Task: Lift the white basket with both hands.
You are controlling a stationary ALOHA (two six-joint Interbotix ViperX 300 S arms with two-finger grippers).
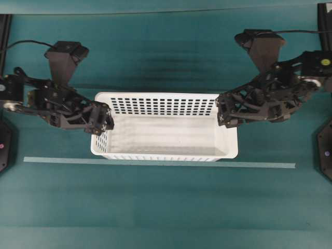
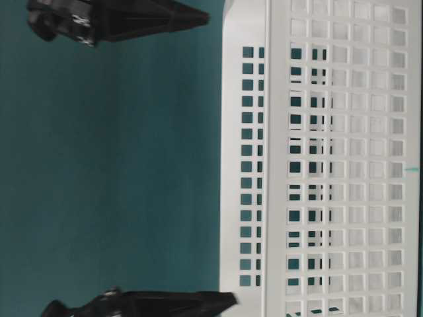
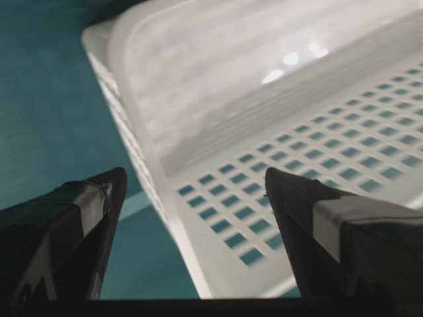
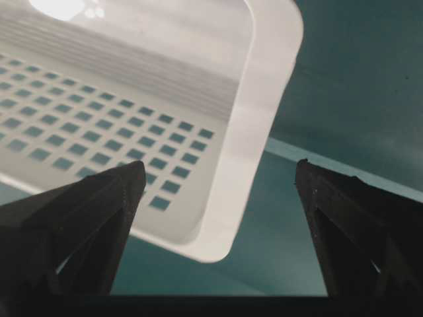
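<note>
The white basket (image 1: 166,132) stands on the teal table, long side across the overhead view, and nothing lies in it. My left gripper (image 1: 107,119) is open at its left end. In the left wrist view the gripper (image 3: 193,173) straddles the end rim (image 3: 158,178), one finger outside and one over the perforated wall. My right gripper (image 1: 220,110) is open at the right end. In the right wrist view the gripper (image 4: 219,164) has the basket's rim corner (image 4: 254,152) between its fingers. Neither touches the rim. The basket (image 2: 330,165) fills the right of the table-level view.
A pale tape strip (image 1: 155,163) runs across the table just in front of the basket. Black arm bases (image 1: 324,150) stand at the table's left and right edges. The teal table (image 1: 166,207) stretches in front of the strip.
</note>
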